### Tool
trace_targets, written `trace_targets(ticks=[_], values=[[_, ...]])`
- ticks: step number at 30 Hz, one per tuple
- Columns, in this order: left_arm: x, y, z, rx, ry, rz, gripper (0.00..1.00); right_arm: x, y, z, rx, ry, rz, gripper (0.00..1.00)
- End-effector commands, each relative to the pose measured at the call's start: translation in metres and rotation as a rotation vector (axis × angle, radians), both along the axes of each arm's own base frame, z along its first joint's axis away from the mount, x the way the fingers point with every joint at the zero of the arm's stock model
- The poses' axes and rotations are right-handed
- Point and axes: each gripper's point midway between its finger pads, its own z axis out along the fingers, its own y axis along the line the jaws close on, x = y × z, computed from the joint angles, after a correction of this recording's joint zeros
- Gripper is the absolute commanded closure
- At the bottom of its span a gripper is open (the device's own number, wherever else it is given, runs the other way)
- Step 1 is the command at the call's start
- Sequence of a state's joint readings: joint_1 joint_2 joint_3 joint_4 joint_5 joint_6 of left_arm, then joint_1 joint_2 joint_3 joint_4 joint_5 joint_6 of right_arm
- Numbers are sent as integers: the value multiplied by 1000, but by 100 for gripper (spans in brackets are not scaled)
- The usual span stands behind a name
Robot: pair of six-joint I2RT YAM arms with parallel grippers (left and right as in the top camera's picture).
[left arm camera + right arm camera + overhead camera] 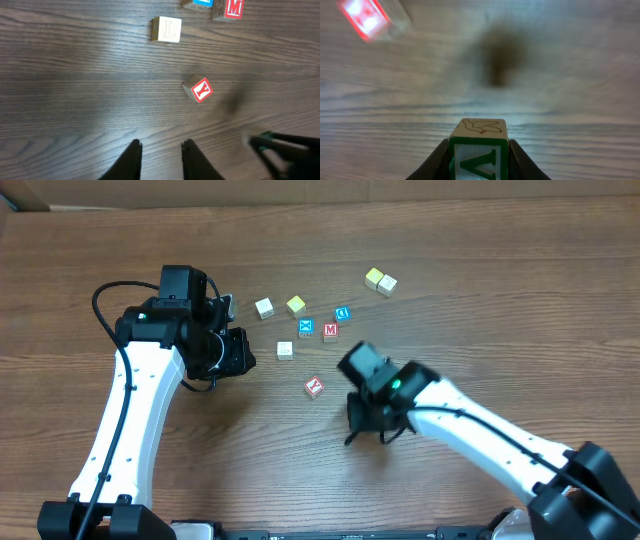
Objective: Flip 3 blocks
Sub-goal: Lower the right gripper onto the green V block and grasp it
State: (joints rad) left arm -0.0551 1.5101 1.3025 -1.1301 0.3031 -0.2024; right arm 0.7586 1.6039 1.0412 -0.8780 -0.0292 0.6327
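The right gripper is clamping the green V block between its two fingers, one on each side. It is holding the block up off the table, with the V face towards the wrist camera and a face with a small bird drawing on top. A dark blurred shadow is lying on the wood beyond it.

The left gripper is hovering over bare wood, its jaws standing a little apart with nothing between them. The red Y block is sitting ahead of it, tilted at an angle to the grain and well apart from the fingers. The pale lettered block is lying farther off, near the red M cube.

To my eye the V block's flip is the step in hand, with the block lifted but not yet set back. The next move is calling for a wrist turn so that another face comes up. After that it needs a gentle lowering onto open wood clear of the Y block, and a release only once the block is sitting flat.
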Motion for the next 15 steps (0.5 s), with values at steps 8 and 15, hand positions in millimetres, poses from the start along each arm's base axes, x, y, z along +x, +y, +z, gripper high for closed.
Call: trace_targets(ticks=[8, 15], values=[[5, -2, 5, 0, -17, -12, 74, 1, -21, -29, -26, -10, -217, 96], [5, -2, 5, 0, -20, -12, 73, 18, -15, -28, 21, -75, -107, 96]])
